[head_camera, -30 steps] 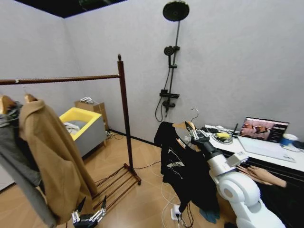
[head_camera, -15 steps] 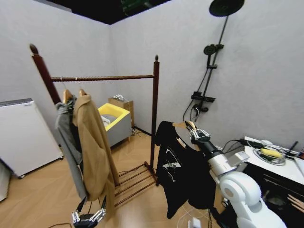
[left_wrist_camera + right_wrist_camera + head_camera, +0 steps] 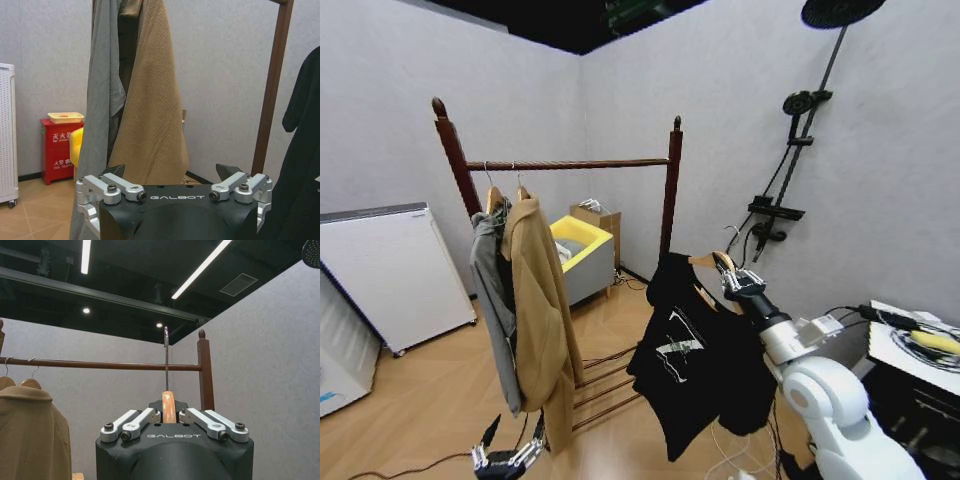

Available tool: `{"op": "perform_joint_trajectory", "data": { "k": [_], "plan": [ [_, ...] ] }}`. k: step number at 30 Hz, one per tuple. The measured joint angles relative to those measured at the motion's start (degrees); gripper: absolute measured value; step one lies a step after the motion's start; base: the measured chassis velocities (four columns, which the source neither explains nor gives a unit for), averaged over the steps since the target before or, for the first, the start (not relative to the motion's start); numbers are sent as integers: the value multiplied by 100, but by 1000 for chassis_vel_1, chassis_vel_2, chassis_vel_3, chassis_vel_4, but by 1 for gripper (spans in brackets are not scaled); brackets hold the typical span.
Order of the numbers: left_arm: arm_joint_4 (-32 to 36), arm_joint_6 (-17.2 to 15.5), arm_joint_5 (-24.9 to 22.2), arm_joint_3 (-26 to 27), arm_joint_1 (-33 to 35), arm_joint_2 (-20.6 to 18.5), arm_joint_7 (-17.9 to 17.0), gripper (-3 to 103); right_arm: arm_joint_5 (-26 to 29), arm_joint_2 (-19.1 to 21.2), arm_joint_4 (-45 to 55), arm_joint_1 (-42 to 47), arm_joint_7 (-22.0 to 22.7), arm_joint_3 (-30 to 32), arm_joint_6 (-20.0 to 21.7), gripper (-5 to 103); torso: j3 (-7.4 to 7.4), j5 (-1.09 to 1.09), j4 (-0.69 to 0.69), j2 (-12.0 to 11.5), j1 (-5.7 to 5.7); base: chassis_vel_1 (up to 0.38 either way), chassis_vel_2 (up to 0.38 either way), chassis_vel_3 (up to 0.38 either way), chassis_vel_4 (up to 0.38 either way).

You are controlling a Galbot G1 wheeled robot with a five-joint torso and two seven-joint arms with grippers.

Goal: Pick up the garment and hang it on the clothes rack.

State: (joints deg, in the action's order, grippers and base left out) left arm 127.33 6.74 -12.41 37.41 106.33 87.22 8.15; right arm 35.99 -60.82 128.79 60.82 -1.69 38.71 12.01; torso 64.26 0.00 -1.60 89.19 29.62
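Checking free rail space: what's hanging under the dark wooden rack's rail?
Under the clothes rack's rail, at its left end: a long tan coat and a grey jacket, each on a hanger. The coat covers much of the jacket.

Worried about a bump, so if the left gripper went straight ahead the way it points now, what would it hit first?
Likely the long tan coat hanging on the clothes rack: the left wrist view has it dead ahead of the open left gripper. Depth is unclear, and the grey jacket hangs right beside it.
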Motion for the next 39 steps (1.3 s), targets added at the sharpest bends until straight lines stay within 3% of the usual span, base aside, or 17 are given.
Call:
{"op": "perform_joint_trajectory", "data": {
  "k": [9, 14, 17, 19, 26, 33, 36, 39],
  "plan": [
    [0, 0, 0, 0, 0, 0, 0, 100, 46, 10, -4, -69, -17, -65, 0, 10, 2, 2, 3, -1, 4, -170, 184, 179, -178],
    [0, 0, 0, -1, -1, 0, 1, 100, 246, 127, -50, -368, 73, -128, 102, 10, 2, 0, -4, -2, 6, -227, 208, 218, -223],
    [0, 0, 0, 0, -1, 0, 0, 100, 628, 323, -305, -1008, 172, -256, 383, 10, 4, 3, 2, -5, 12, -131, 138, 127, -145],
    [0, 0, 0, -1, -1, -1, 2, 100, 1034, 533, -798, -1980, 139, -502, 701, 10, 3, -2, 2, -4, 9, -33, 22, 16, -22],
    [0, 0, 0, 0, 0, 0, 0, 100, 1037, 656, -2093, -3296, -99, -1284, 754, 10, 0, 0, 1, 0, -2, 17, -27, -14, 24],
    [0, 0, 0, 1, 0, 0, 0, 100, 804, 310, -3743, -5125, -276, -2518, 563, 10, 1, -1, 2, -1, 2, 5, -6, -3, 8],
    [0, 0, 0, 0, 0, 0, 0, 100, 783, 229, -3936, -5332, -283, -2689, 561, 10, 2, -1, 0, -2, 4, 0, 0, 0, 0],
    [0, 0, 0, 1, -1, -1, 1, 100, 430, -290, -4706, -6051, -301, -3303, 480, 10, 2, 0, -1, -2, 4, 0, 0, 0, 0]
  ]
}}
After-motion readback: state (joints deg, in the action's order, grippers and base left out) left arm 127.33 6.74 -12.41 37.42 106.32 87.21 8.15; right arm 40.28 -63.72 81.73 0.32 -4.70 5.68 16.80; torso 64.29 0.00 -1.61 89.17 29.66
